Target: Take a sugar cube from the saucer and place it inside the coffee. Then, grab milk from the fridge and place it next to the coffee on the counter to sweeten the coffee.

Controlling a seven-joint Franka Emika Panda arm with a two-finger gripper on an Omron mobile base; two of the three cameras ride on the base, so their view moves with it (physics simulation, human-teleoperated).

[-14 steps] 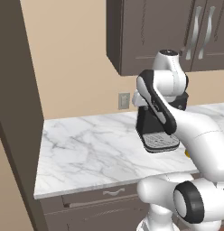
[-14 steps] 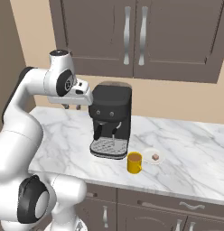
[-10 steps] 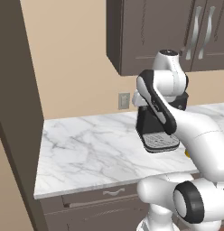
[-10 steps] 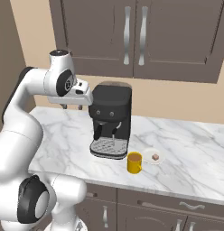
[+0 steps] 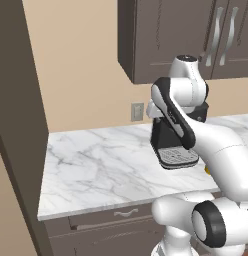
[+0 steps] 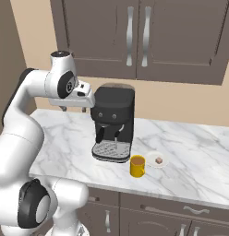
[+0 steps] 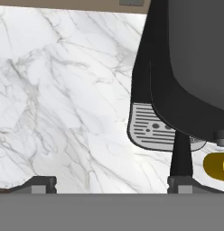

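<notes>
Marble counter (image 6: 190, 152), dark cabinets (image 6: 135, 37) above, claw (image 7: 109, 182) spread, holding nothing

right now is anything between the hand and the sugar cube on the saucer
Yes: the black coffee machine. The open hand hangs above the counter on the machine's left; the sugar cube, on the saucer, and the coffee sit at its right front.
</notes>
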